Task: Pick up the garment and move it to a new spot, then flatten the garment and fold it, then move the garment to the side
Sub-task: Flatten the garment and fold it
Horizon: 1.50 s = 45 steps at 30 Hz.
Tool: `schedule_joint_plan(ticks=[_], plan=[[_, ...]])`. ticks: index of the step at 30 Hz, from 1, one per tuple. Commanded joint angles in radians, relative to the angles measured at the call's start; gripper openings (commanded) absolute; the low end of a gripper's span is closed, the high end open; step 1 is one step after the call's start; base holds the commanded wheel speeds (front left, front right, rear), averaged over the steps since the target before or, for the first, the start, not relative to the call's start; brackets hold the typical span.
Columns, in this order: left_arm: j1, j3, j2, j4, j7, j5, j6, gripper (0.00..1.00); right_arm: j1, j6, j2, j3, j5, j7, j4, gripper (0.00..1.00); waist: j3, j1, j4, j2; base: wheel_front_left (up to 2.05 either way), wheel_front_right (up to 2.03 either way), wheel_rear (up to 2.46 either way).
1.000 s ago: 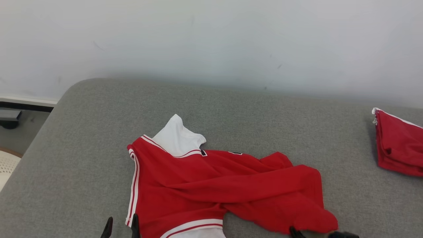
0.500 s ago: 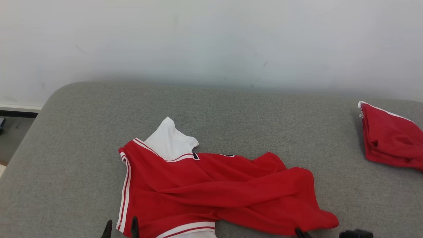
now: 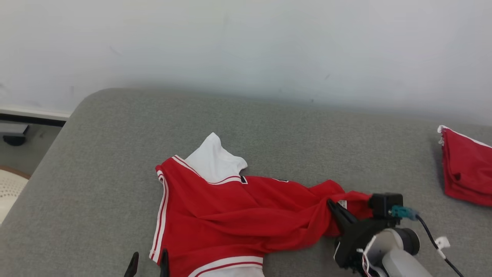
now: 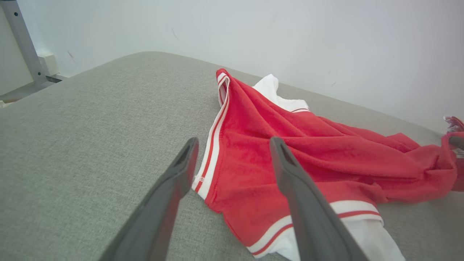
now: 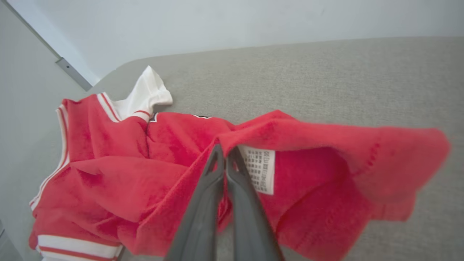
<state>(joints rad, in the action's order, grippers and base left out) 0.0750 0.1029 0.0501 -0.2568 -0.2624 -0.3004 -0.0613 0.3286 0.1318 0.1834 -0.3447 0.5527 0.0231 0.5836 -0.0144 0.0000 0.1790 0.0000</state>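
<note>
White painted wall [image 3: 246, 46]: stands behind the pad, plain with faint marks.
Grey fabric-covered pad [image 3: 96, 154]: rounded far-left corner; carries both cloths.
Red sleeveless garment with white-striped edging and a white inner panel [image 3: 230, 207]: lies rumpled near the front middle of the pad, white panel toward the wall. Its right end is gathered and raised off the pad. Its lower hem is cut off by the bottom of the head view.
Folded red cloth with a white edge [image 3: 467, 173]: lies at the far right of the pad, well apart from the garment, cut off by the frame edge.
Right claw [image 5: 222, 152]: fingers pressed together on a fold of the garment, just beside the tag. In the right wrist view the lifted flap beyond it is blurred.
Left claw [image 4: 233, 145]: fingers fully apart, straddling the garment's striped near-left edge, one over bare pad, one over red cloth. Contact cannot be told.
White care tag [image 5: 260, 168]: sewn inside the raised fold; print too small to read.
</note>
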Motion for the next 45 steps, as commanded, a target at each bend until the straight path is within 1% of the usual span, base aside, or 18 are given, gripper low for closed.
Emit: schedule_joint_plan(ticks=[1,5,7,10,11,12,13,17,20,25,28,31,35,40,45], plan=[[-0.015,0.003,0.001,-0.004,-0.002,0.001,0.000,1.00,0.016,-0.002,-0.006,0.000,-0.001,-0.005,0.013,0.00,0.002,0.0000,0.014,0.0000,0.00,0.00,0.00],[-0.021,0.013,0.001,-0.003,-0.002,-0.003,0.003,1.00,0.135,-0.002,-0.035,-0.002,-0.008,-0.037,0.209,0.00,0.013,0.0000,0.038,0.0000,0.00,0.00,0.00],[-0.024,0.021,0.001,-0.003,-0.002,-0.006,0.004,1.00,0.186,-0.002,-0.037,-0.004,-0.025,-0.061,0.305,0.00,0.022,0.0000,0.050,0.0000,0.00,0.00,0.00],[-0.039,0.029,0.001,-0.005,-0.002,-0.009,0.006,1.00,0.243,-0.002,-0.056,-0.006,-0.032,-0.105,0.422,0.00,0.031,0.0000,0.062,0.0000,0.00,0.00,0.00],[-0.042,0.030,0.001,-0.005,-0.002,-0.009,0.006,1.00,0.259,-0.002,-0.062,-0.009,-0.033,-0.118,0.451,0.19,0.034,0.0000,0.064,0.0000,0.00,0.00,0.00],[-0.044,0.031,0.001,-0.005,-0.002,-0.010,0.007,1.00,0.273,-0.002,-0.066,-0.012,-0.033,-0.137,0.471,0.44,0.036,0.0000,0.065,0.0000,0.00,0.00,0.00],[-0.042,0.031,0.001,-0.005,-0.002,-0.012,0.008,1.00,0.283,-0.002,-0.071,-0.014,-0.025,-0.156,0.488,1.00,0.038,0.0000,0.065,0.0000,0.00,0.00,0.00],[-0.036,0.023,0.001,0.001,-0.002,-0.016,0.016,1.00,0.302,-0.002,-0.077,-0.048,-0.006,-0.225,0.509,1.00,0.037,0.0000,0.047,0.0000,0.00,0.00,0.00],[-0.028,0.017,0.001,0.003,-0.002,-0.017,0.018,1.00,0.291,-0.002,-0.064,-0.073,0.018,-0.261,0.481,1.00,0.032,0.0000,0.027,0.0000,0.00,0.00,0.00],[-0.019,0.011,0.001,0.009,-0.002,-0.019,0.021,1.00,0.232,-0.002,-0.006,-0.091,0.063,-0.288,0.392,1.00,0.027,0.0000,0.005,0.0000,0.00,0.00,0.00],[-0.011,0.020,0.001,0.010,-0.002,-0.016,0.013,1.00,0.185,-0.002,0.043,-0.072,0.073,-0.289,0.310,1.00,0.031,0.0000,-0.009,0.0000,0.00,0.00,0.00],[-0.008,0.049,0.001,0.001,-0.002,-0.009,0.004,1.00,0.134,-0.002,0.077,-0.039,0.063,-0.288,0.252,1.00,0.044,0.0000,-0.026,0.0000,0.00,0.00,0.00],[0.009,0.121,0.001,-0.040,-0.002,0.006,-0.021,1.00,0.112,-0.002,0.093,0.005,0.052,-0.288,0.218,1.00,0.060,0.0000,-0.041,0.0000,0.00,0.00,0.00],[0.004,0.203,0.001,-0.096,-0.002,0.003,-0.043,1.00,0.125,-0.002,0.090,0.032,0.038,-0.288,0.215,1.00,0.080,0.0000,-0.044,0.0000,0.00,0.00,0.00],[0.002,0.224,0.001,-0.119,-0.002,-0.003,-0.045,1.00,0.143,-0.002,0.078,0.043,0.026,-0.288,0.224,1.00,0.088,0.0000,-0.035,0.0000,0.00,0.00,0.00]])
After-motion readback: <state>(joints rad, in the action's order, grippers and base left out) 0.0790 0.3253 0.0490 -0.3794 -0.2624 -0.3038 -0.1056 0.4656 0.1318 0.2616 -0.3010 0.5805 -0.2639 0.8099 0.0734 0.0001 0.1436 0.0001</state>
